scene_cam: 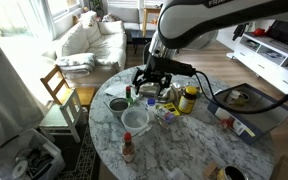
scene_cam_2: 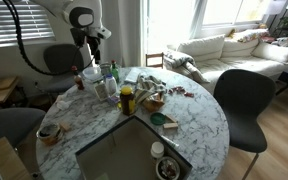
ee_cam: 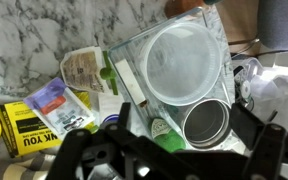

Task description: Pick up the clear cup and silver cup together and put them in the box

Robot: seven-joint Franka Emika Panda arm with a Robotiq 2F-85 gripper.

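Observation:
In the wrist view the clear cup [ee_cam: 184, 62] stands upright, wide and whitish. The smaller silver cup [ee_cam: 208, 124] stands right beside it, touching or nearly so, its dark inside showing. My gripper [ee_cam: 184, 114] hangs above them, open and empty, with one finger at either side of the silver cup. In an exterior view the clear cup [scene_cam: 134, 118] and silver cup [scene_cam: 118, 103] sit near the table's edge, with the gripper [scene_cam: 152, 85] over the clutter. The grey box [scene_cam: 269, 118] lies at the table's edge. It shows large and shallow in an exterior view [scene_cam_2: 124, 150].
A green bottle [ee_cam: 169, 140] stands beside the silver cup. Packets and labels [ee_cam: 84, 72] litter the marble table [scene_cam: 184, 140]. A dark jar with a yellow lid [scene_cam: 188, 100] stands mid-table. Chairs surround the table.

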